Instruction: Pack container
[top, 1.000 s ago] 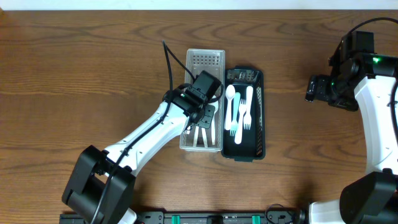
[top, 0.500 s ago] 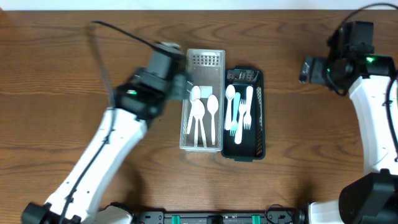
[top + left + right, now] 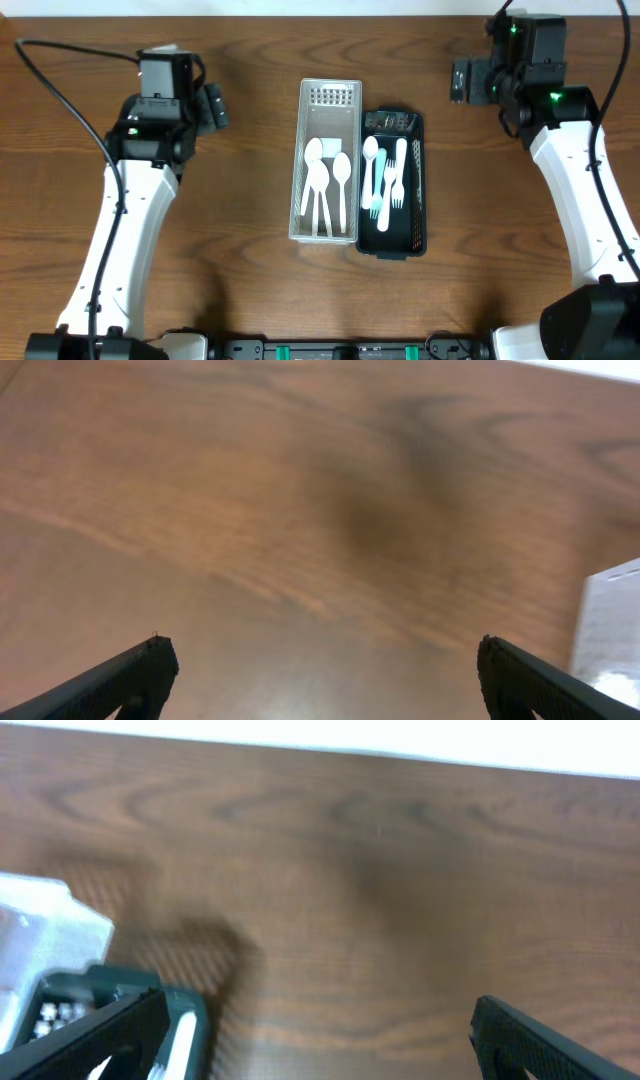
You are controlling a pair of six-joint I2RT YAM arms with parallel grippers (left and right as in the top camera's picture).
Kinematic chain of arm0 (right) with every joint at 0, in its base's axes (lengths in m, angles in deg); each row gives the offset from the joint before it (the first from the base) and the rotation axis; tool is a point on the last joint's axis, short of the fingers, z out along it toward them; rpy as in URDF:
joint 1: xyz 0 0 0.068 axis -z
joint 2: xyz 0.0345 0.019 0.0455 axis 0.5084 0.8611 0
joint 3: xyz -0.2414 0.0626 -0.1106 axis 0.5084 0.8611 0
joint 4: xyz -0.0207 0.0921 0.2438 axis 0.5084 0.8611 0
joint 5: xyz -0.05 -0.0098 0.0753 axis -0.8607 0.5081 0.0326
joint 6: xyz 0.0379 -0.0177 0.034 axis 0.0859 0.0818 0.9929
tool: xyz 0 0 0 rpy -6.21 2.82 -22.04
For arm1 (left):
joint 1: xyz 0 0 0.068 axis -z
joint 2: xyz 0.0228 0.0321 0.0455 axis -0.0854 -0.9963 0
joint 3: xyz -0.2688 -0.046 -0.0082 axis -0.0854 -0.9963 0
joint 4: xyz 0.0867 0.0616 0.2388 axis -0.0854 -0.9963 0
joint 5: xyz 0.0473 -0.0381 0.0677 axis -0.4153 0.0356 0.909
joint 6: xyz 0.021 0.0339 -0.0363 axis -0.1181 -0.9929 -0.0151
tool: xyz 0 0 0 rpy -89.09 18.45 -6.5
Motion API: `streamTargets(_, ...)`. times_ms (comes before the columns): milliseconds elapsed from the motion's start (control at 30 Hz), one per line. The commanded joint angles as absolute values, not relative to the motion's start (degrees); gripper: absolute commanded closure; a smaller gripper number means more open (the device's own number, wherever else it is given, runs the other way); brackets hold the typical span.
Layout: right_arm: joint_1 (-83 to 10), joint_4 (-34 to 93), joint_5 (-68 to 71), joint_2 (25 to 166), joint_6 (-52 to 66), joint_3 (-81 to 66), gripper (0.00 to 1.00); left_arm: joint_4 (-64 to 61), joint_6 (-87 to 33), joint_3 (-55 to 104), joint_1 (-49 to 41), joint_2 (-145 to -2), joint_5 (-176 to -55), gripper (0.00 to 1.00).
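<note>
Left gripper (image 3: 212, 107): fingers spread wide, empty, over bare table (image 3: 240, 240), well left of the clear container (image 3: 330, 97). Clear container sits mid-table and holds white spoons (image 3: 327, 180). Black container (image 3: 421, 200) touches its right side and holds white cutlery (image 3: 398, 172). Right gripper (image 3: 462, 82): fingers spread wide, empty, beyond the black container's far right corner, apart from it.

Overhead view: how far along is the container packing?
Done: four white spoons lie in the clear tray; a spoon and forks lie in the black tray. In hand: nothing; left gripper and right gripper hang open, away from both trays. Left: no loose cutlery visible, so probably nothing.
</note>
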State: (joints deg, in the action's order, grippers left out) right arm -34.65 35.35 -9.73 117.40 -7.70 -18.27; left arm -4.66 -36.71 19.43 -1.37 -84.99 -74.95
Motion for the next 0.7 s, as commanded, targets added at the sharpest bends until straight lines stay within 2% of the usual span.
streamTargets(0, -34.35, 37.62, -11.72, 116.61, -8.39, -18.31, 0.01, -4.99, -37.25, 18.25, -2.20, -82.65, -73.71, 0.02)
streamTargets(233, -33.76, 39.28, -12.38, 106.84, -6.82, -12.91, 0.01, 0.52, -37.23, 8.35, -2.20, -67.02, -73.71, 0.02)
streamTargets(667, -34.92, 33.69, -12.99, 76.59, -1.29, 23.00, 0.01, 6.14, -36.77, -22.75, 0.55, -28.82, -73.71, 0.02)
